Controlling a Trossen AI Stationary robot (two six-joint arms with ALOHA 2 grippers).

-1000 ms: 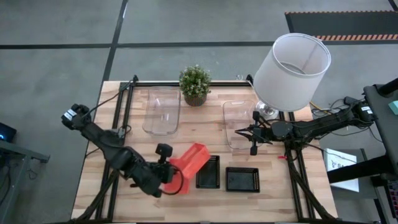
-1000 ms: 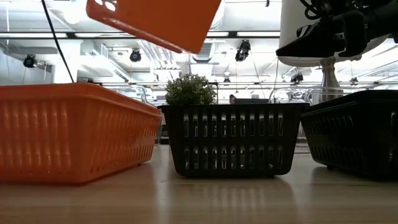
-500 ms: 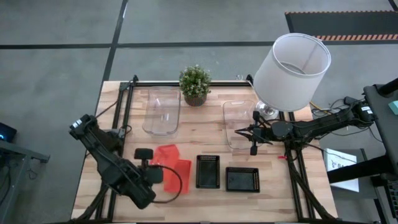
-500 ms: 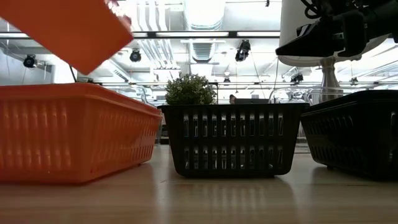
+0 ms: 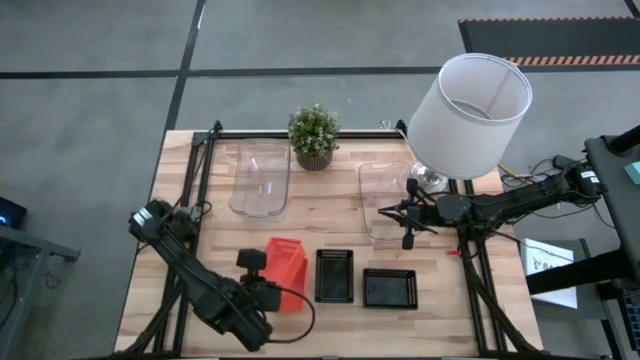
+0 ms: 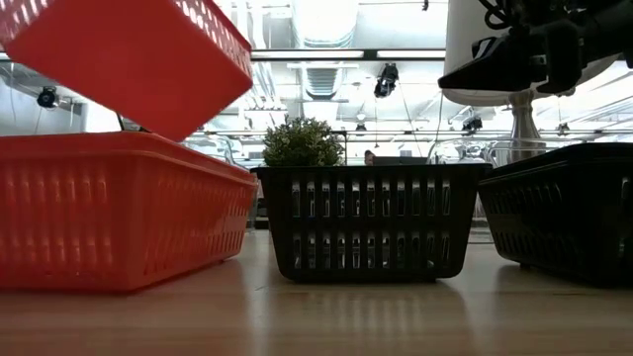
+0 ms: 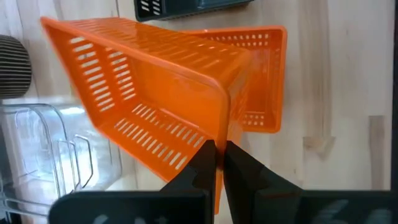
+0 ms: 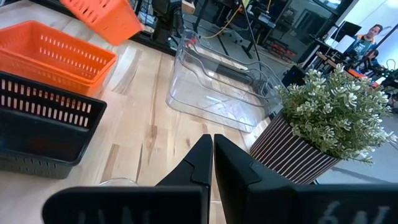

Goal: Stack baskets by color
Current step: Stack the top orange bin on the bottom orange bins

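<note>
My left gripper [image 7: 217, 152] is shut on a small red-orange basket [image 7: 149, 93], which hangs tilted over a second red-orange basket [image 6: 119, 213] standing flat on the table at the near left. In the low view the held basket [image 6: 129, 59] has its low corner down at the standing basket's rim. Two black perforated baskets [image 5: 334, 275] [image 5: 390, 288] stand on their bases to the right. Two clear baskets [image 5: 262, 178] [image 5: 385, 195] sit farther back. My right gripper [image 5: 405, 218] is shut on nothing and hovers level over the right clear basket. My left gripper pinches one wall of the held basket at its rim, near a corner [image 7: 219, 127], with a finger on each face of the wall. The fingers come from above, pointing steeply down. The basket hangs tilted; whether its low corner [image 6: 163, 136] touches the standing basket I cannot tell.
A potted green plant [image 5: 313, 135] stands at the far edge between the clear baskets. A lamp with a white shade [image 5: 470, 115] rises at the far right. Bare wood lies between the clear baskets and the near row.
My left gripper has swung toward the table's left edge with the red-orange basket and tipped to point more steeply down. The basket has gone from beside the black basket to over the standing red-orange one, turned about, and come lower.
</note>
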